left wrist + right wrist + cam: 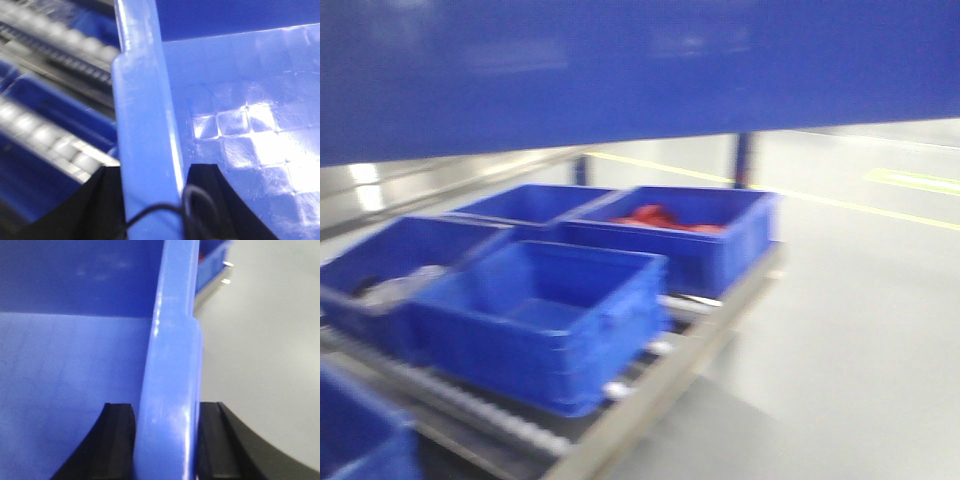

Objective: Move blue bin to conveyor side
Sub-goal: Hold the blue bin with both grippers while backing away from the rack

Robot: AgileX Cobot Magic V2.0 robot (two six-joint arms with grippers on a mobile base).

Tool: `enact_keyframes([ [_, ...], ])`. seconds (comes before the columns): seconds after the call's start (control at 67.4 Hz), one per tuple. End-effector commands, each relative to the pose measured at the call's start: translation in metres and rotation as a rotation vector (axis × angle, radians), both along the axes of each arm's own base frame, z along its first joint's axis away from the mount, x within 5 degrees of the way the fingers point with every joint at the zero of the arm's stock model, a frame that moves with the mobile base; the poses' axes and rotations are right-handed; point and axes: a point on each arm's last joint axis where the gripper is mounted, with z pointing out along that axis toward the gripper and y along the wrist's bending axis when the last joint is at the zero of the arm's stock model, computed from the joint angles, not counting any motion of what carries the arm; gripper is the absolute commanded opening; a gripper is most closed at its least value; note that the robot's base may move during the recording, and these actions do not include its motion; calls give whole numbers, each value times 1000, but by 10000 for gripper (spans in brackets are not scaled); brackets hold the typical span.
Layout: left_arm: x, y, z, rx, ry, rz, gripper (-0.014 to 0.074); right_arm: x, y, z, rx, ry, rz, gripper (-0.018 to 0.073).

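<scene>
Blue bin (620, 70), rims tight within left end effector (150, 200) and right end effector (167, 440).

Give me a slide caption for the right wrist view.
Right tool clamps the blue bin by its thick rim, grey floor alongside.

The big bin (620, 70) spanned the top of the front view, above smaller bins (545, 320) sitting in rows on a roller track (490, 408), with floor (850, 330) to their right. The left gripper (152, 175) and right gripper (165, 412) each straddled its rim, one finger inside, one outside.
</scene>
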Motion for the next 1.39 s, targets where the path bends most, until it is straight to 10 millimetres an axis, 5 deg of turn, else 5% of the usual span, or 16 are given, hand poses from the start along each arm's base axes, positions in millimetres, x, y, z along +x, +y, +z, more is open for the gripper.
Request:
enact_keyframes([
  [0.0,-4,1,12,12,-103,-18,-10,-3,-4,15,-10,-145,-7,-76],
  [1.379,3,-1,21,-2,-226,-27,-10,-3,-4,15,-10,-145,-7,-76],
])
